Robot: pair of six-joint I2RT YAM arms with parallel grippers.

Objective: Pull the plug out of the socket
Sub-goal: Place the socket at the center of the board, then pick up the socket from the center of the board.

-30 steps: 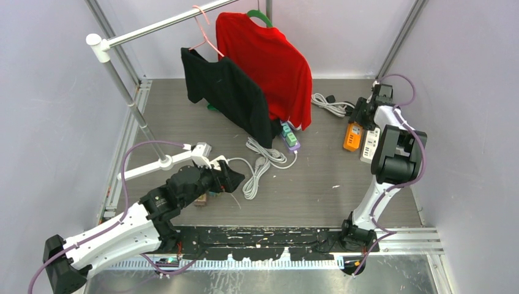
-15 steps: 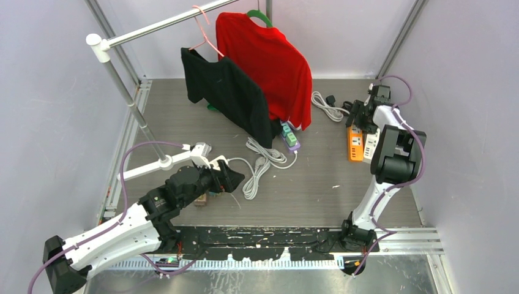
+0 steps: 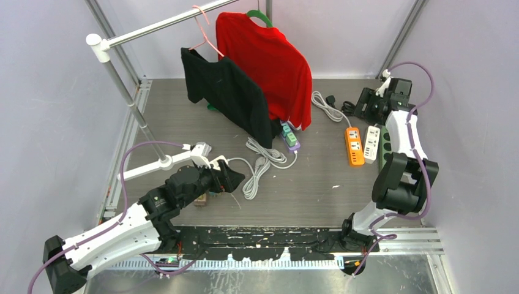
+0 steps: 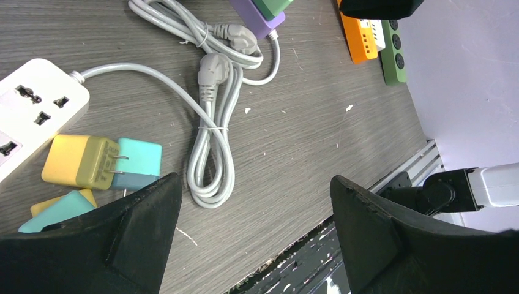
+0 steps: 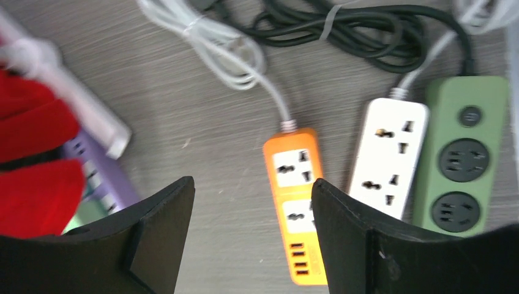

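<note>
**Top view**
- Bench (image 3: pixel 306 190): grey wood-grain board, with both arm bases at its near edge.
- Left gripper (image 3: pixel 231 177): well above the near-left bench. The jaws cannot be read from this view.
- Right gripper (image 3: pixel 366 103): far right, above a coiled black cable (image 3: pixel 346 108).
- Rail (image 3: pixel 165 23): carries a red shirt (image 3: pixel 266 61) and a black garment (image 3: pixel 226 92) on hangers.
- Strips, far right: orange strip (image 3: pixel 354 146), far white strip (image 3: pixel 371 143) and green strip (image 3: pixel 384 147) lie side by side.
- Purple strip (image 3: pixel 290 138): under the red shirt's hem.
- Grey cable coil (image 3: pixel 260 162): mid-bench, near the left gripper.

**Left wrist view**
- Left jaws: spread wide with nothing between them, over bare bench.
- White socket strip (image 4: pixel 30 110): at the left edge, its sockets facing up.
- Yellow plug (image 4: pixel 76 161): lies on its side just beside that strip. Its two prongs are bared and point at a teal block (image 4: pixel 139 164).
- Teal-and-yellow piece (image 4: pixel 55 207): partly behind the left finger.
- Shown more fully here: the plug and blocks, which the arm partly covers in the top view.

**Right wrist view**
- Right jaws: spread wide and holding nothing, above the orange strip.
- Shown closer here: the socket faces of the orange, far white and green strips. All face up and the picture is slightly blurred.
</note>
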